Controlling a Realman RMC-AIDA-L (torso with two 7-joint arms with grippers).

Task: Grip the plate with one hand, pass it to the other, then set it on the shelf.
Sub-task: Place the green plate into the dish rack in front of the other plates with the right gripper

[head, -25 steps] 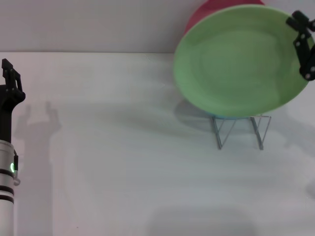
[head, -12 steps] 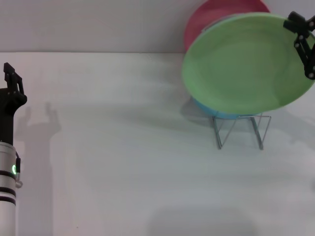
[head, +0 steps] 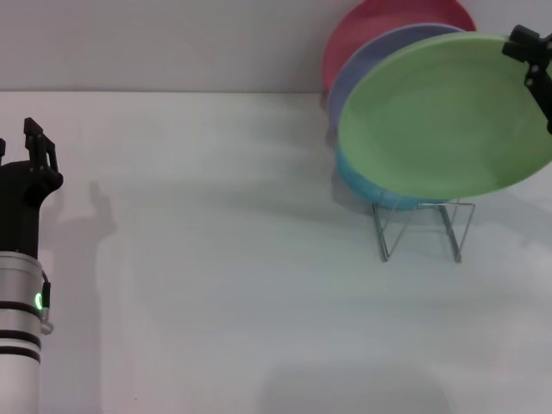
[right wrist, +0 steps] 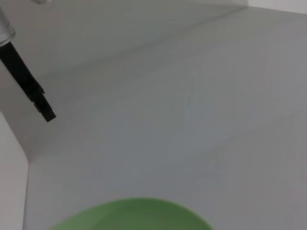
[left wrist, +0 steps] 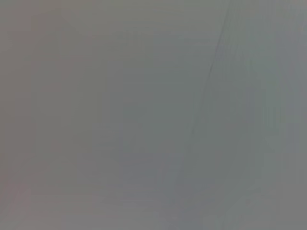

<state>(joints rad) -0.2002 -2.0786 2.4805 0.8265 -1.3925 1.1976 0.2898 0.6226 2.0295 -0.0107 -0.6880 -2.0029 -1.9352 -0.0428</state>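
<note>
Right gripper point(head: 536, 65), fingers clamped on the green plate's point(head: 448, 121) far-right rim, should lower it slowly into the rack point(head: 423, 228), avoiding neighbouring plates; left gripper point(head: 33, 151) idles, fingers apart.

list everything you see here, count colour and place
green plate: 1, light green, held at its right rim above the rack, in front of the other plates
lavender plate: 1, lavender, behind the green one
blue plate: 1, light blue, lower edge showing over the rack
red plate: 1, red-pink, rearmost
wire rack: 1, silver, on the table, right side
table: 1, white
right pincer: 1, black, gripping the green plate's rim
left pincer: 1, black, far left, holding nothing
</note>
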